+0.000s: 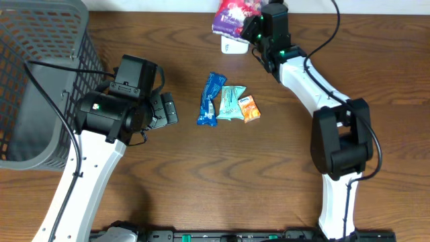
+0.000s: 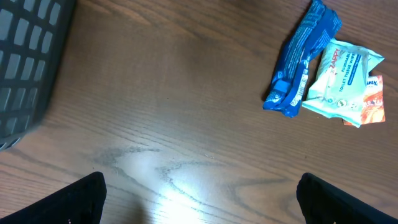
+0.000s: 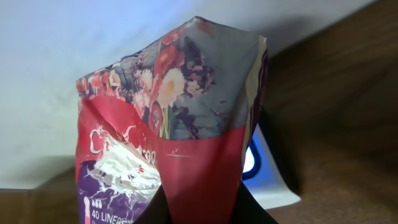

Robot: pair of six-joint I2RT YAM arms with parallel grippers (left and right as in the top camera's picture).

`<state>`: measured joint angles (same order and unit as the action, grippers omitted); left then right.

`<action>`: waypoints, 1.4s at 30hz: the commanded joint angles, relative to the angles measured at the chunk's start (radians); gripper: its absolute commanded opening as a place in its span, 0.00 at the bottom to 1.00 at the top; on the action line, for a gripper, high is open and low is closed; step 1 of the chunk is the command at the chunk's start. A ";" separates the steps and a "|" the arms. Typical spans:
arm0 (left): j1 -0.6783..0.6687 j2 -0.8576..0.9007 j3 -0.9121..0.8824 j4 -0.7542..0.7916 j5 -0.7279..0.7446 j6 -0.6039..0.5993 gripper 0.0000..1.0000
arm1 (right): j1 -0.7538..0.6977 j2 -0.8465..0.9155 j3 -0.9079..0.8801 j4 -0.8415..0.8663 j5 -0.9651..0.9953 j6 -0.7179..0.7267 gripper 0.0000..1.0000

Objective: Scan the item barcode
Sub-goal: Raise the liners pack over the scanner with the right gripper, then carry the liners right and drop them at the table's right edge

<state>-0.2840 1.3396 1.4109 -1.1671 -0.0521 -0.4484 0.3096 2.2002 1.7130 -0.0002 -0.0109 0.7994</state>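
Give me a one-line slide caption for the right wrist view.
Right pincer grips a floral liner pack in front of a blue-lit white scanner.

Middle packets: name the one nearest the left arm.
The blue packet: leftmost of the three, with the teal wipes next and the orange sachet farthest.

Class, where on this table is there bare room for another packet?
Free: brown wooden table nearer the robot than the long blue packet; also between that packet and the open left hand. Crowded: the white scanner beside the floral plastic pouch held by the right hand.
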 commanded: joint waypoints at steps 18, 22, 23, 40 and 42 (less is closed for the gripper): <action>0.004 0.006 -0.002 -0.002 -0.013 -0.009 0.98 | -0.304 -0.072 0.141 -0.270 -0.133 -0.180 0.01; 0.004 0.006 -0.002 -0.002 -0.013 -0.009 0.98 | -0.453 -0.136 0.141 -0.462 -0.071 -0.291 0.01; 0.004 0.006 -0.002 -0.002 -0.013 -0.009 0.98 | -0.497 -0.152 0.141 -0.517 -0.036 -0.307 0.01; 0.004 0.006 -0.002 -0.002 -0.013 -0.009 0.98 | -1.032 -0.183 0.104 -0.787 0.062 -0.429 0.01; 0.004 0.006 -0.002 -0.002 -0.013 -0.009 0.98 | -1.057 -0.182 0.093 -0.765 0.062 -0.414 0.01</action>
<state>-0.2840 1.3396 1.4109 -1.1671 -0.0521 -0.4484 -0.7185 2.0338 1.8240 -0.7864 0.0593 0.3851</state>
